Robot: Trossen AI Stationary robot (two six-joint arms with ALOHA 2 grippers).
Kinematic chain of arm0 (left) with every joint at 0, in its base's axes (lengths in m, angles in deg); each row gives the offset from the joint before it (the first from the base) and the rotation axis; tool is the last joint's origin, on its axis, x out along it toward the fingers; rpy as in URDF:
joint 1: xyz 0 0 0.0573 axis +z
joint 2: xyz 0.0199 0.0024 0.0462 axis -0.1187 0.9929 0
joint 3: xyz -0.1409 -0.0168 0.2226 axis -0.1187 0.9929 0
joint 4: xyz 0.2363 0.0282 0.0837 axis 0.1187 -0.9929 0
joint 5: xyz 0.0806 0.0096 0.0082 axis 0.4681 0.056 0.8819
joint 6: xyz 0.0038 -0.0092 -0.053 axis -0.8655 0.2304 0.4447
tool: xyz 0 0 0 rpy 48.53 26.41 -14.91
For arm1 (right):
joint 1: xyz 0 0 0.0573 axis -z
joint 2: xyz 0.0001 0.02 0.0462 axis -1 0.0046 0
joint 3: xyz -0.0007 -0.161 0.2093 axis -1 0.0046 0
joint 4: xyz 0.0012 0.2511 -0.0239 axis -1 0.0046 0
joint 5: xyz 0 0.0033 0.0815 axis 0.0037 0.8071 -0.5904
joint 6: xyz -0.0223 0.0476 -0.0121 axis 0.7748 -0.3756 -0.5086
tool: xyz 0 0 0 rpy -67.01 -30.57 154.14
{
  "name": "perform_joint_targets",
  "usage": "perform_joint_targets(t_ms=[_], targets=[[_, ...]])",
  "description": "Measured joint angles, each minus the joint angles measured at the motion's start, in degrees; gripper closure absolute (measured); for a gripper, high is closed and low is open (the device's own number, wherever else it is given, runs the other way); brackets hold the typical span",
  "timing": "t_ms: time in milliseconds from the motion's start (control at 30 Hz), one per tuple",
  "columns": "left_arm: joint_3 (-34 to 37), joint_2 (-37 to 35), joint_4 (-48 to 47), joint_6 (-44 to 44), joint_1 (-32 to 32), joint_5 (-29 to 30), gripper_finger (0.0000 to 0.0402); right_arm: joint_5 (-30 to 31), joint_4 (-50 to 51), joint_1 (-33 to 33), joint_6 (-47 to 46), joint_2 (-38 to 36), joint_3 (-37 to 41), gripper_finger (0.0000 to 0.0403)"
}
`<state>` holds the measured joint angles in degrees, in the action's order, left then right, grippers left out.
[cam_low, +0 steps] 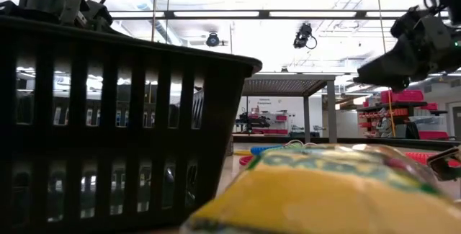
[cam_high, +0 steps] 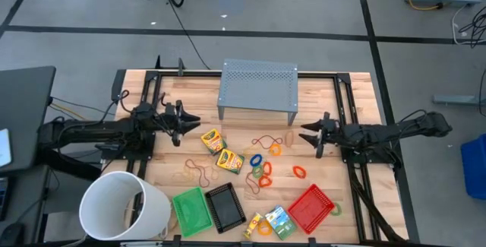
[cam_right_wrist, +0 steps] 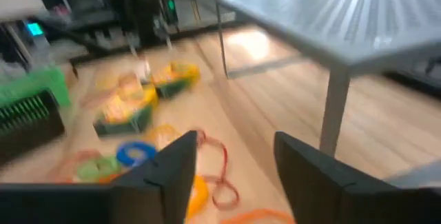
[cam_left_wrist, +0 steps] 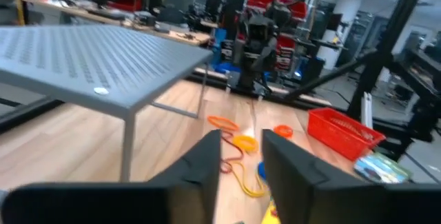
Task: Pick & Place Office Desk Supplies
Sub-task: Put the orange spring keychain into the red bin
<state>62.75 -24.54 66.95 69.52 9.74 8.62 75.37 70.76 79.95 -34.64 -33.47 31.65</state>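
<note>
Crayon boxes [cam_high: 220, 150] show no readable print; left end effector [cam_left_wrist: 241, 155] and right end effector [cam_right_wrist: 231, 162] gape empty.

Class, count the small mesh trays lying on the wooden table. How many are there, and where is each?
3, all along the table's near edge: green mesh tray beside the white bucket, black mesh tray touching the green one, red mesh tray further right.

table [cam_high: 334, 209]: pale wood planks, matt
stand [cam_high: 258, 84]: grey perforated metal, matt
trays [cam_high: 310, 207]: plastic mesh
bucket [cam_high: 125, 205]: smooth white plastic
</note>
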Motion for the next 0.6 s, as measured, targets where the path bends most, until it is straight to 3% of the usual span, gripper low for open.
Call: perform_joint_targets(t_ms=[100, 200, 467, 600], targets=[[0.0, 2.12, -0.02, -0.48, 0.0, 0.52, 0.0214, -1.98, 3.58, 0.01, -0.76, 5.83, -5.32, 0.016], [0.0, 4.28, -0.02, -2.61, 0.0, 3.23, 0.0187, -4.47, 15.03, 0.0, -2.94, 13.32, -14.52, 0.0161], [0.0, 9.28, 0.06, -6.5, 0.0, 5.18, 0.0194, -11.88, 54.99, -1.03, -8.02, 39.3, -43.81, 0.0179], [0.0, 10.66, 0.04, -6.5, 0.0, 5.18, 0.0198, -15.79, 69.75, -2.9, -11.96, 49.87, -55.43, 0.0181]])
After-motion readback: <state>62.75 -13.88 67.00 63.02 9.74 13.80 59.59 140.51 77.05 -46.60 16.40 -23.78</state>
